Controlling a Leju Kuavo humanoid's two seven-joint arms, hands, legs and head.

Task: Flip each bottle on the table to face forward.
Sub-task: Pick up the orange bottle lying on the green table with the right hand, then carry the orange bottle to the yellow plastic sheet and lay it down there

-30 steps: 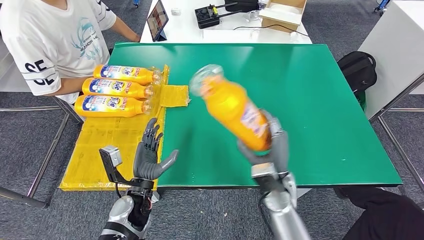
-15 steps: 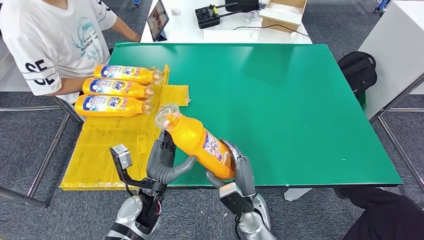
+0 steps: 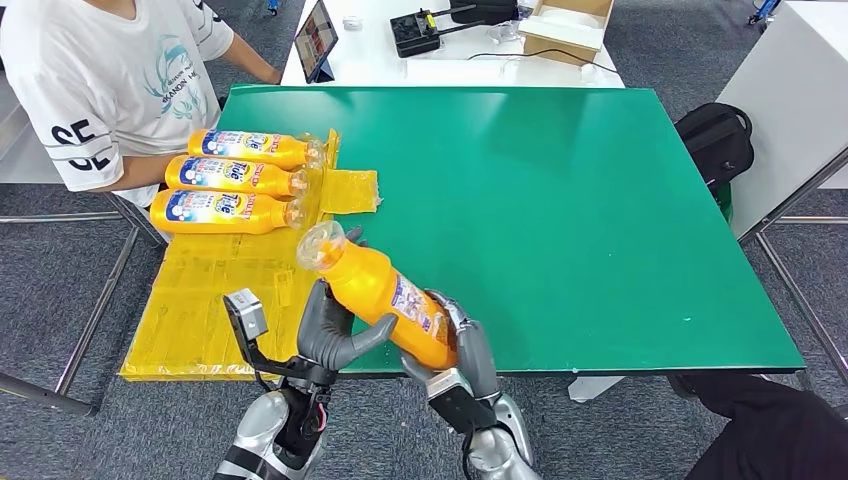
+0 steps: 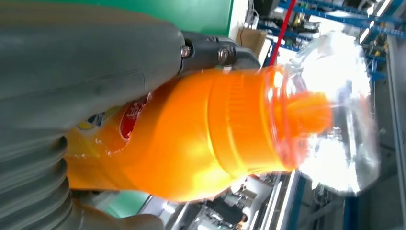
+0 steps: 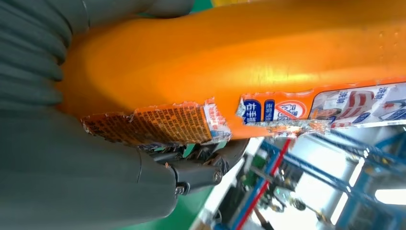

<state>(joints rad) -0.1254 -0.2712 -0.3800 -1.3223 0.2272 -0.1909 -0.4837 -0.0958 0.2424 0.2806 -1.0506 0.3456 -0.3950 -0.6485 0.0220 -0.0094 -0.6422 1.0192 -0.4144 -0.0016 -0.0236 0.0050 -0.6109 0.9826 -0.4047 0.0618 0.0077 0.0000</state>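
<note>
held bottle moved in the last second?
Yes. The bottle in the right hand has come down and toward the robot's left, from mid green table to its near edge by the left hand.

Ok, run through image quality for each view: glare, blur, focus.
Head view: evenly lit and sharp, soft sheen on the green table. Left wrist view: the held bottle is soft, its clear cap blown out by glare. Right wrist view: the bottle's torn label is readable, the background overexposed and blurred.

My head view high over the desk (image 3: 600,200); both wrist cameras tight against the shared bottle (image 3: 385,293).
</note>
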